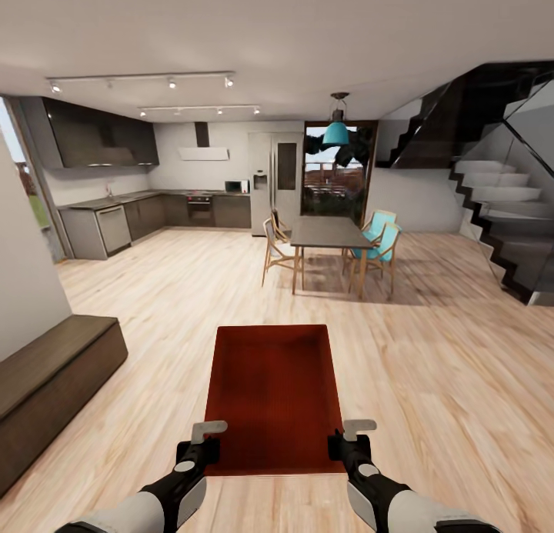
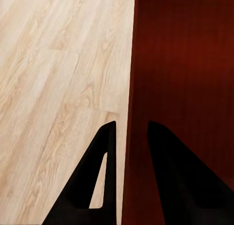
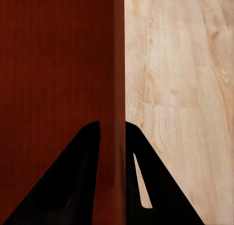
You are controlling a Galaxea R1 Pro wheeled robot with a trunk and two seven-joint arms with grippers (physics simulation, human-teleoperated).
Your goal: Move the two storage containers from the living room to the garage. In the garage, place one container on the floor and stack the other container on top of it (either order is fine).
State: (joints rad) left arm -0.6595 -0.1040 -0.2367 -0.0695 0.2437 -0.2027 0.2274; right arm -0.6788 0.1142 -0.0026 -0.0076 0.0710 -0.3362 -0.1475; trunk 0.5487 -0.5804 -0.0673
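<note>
An open orange-red rectangular storage container (image 1: 273, 394) with smooth thin walls is held out in front of the robot, above the light wood-plank floor (image 1: 431, 379). Its left wall is clamped between the dark fingers of the left gripper (image 2: 127, 137), one finger inside and one outside. Its right wall is pinched in the same way by the right gripper (image 3: 113, 135). Ahead, a dark dining table (image 1: 327, 233) with wooden and turquoise chairs (image 1: 378, 241) is seen, a grey kitchen (image 1: 146, 210) behind it, a staircase (image 1: 500, 210) to the right, and a low dark bench (image 1: 54, 379) at the left.
</note>
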